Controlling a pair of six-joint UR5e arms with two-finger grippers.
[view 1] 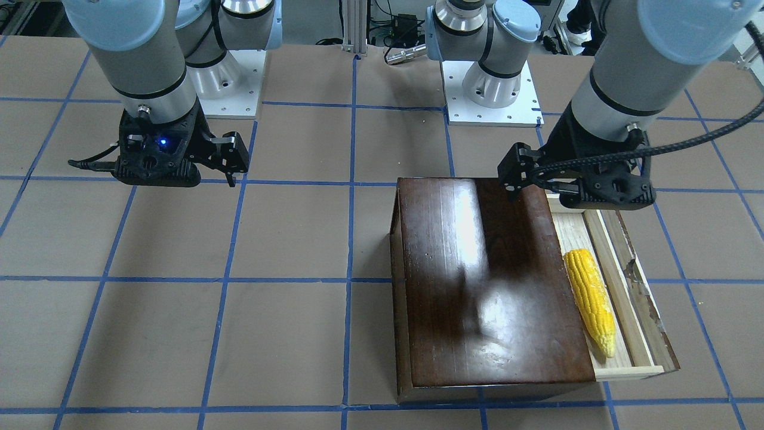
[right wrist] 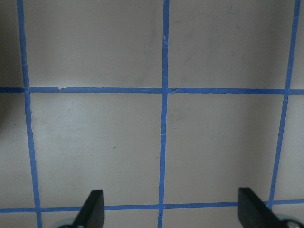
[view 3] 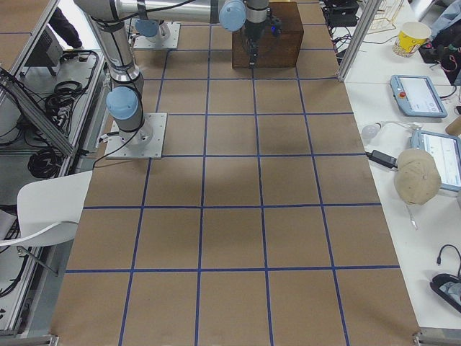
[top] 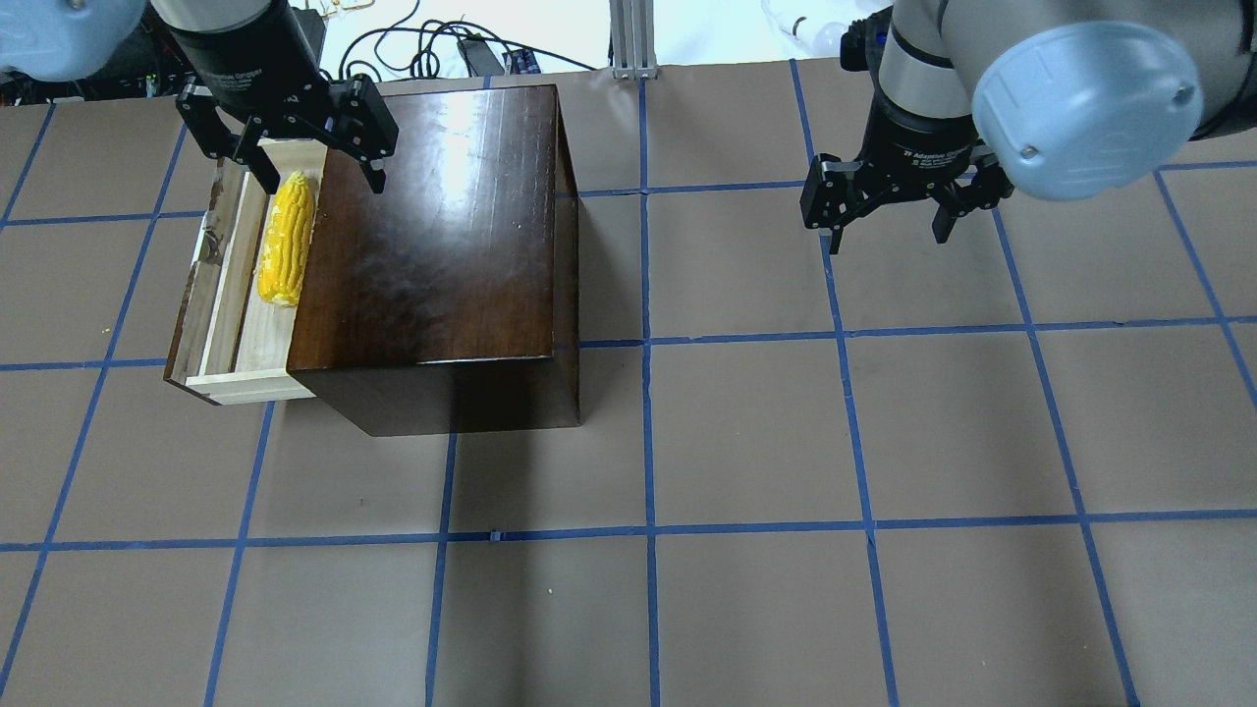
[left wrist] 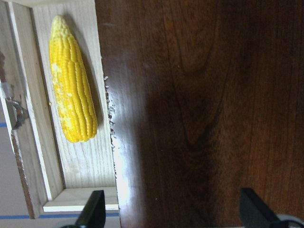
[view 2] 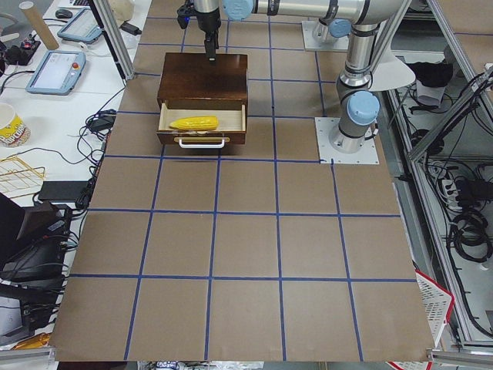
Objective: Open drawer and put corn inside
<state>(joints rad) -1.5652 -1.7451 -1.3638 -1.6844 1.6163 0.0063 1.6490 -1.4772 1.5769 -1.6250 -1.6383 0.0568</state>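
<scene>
The drawer [top: 231,295] of pale wood stands pulled out of the glossy dark-brown box [top: 432,226], with its whitish handle toward the exterior left camera [view 2: 202,142]. The yellow corn [top: 285,241] lies lengthwise inside the drawer, also in the front view [view 1: 591,301] and the left wrist view [left wrist: 71,104]. My left gripper [top: 319,177] is open and empty, and hovers above the far end of the drawer and the box's edge. My right gripper [top: 889,236] is open and empty above bare table, well away from the box.
The brown table [top: 746,432] is marked in blue tape squares. Both arm bases [view 1: 489,89] stand at the table's robot side. Cables and gear lie beyond the far edge [top: 462,49]. A side table with tablets [view 3: 418,94] stands along the far edge.
</scene>
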